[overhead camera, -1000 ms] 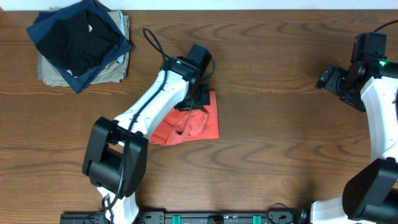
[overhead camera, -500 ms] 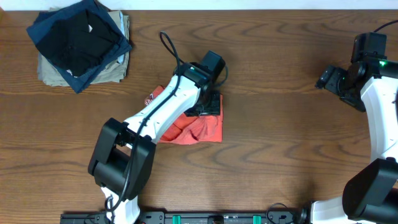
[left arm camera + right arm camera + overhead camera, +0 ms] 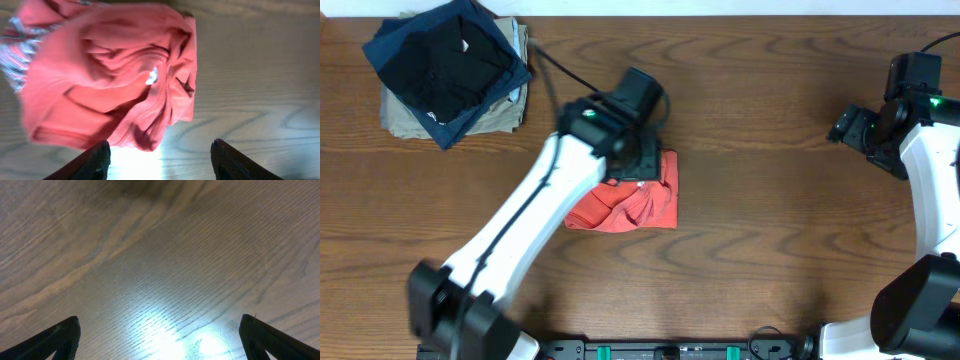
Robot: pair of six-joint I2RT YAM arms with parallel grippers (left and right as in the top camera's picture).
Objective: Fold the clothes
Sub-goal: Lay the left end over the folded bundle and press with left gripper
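t-shirt of soft coral-red cotton [image 3: 632, 208] lies crumpled near the middle of the brown wooden table [image 3: 770, 230]. left gripper [image 3: 159, 150] is rising high above it, fingers spread, released, holding nothing. right gripper [image 3: 159, 330], well apart, is spread wide above wood.

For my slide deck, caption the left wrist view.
Open left claw above a crumpled coral-red T-shirt on the wooden table.

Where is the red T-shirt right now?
Overhead view: the red T-shirt lies bunched on the table, just left of centre, beneath the left gripper, right of the dark garment stack.
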